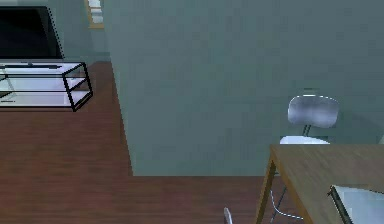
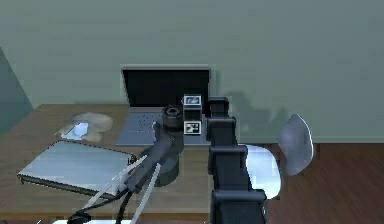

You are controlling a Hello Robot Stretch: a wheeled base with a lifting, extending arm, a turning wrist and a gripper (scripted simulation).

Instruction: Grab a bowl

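Arm side view: the dark two-fingered gripper (image 2: 122, 190) is reaching across the brown wooden table (image 2: 40, 120), and whether it is holding anything cannot be told; a pale round shallow dish (image 2: 90, 123), seemingly the bowl, is lying at its eleven o'clock, near a closed grey laptop (image 2: 75, 165).

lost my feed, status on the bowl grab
Gripper at table, hold unclear. Round pale bowl on table, toward arm side view's left. Closed laptop lies near gripper.
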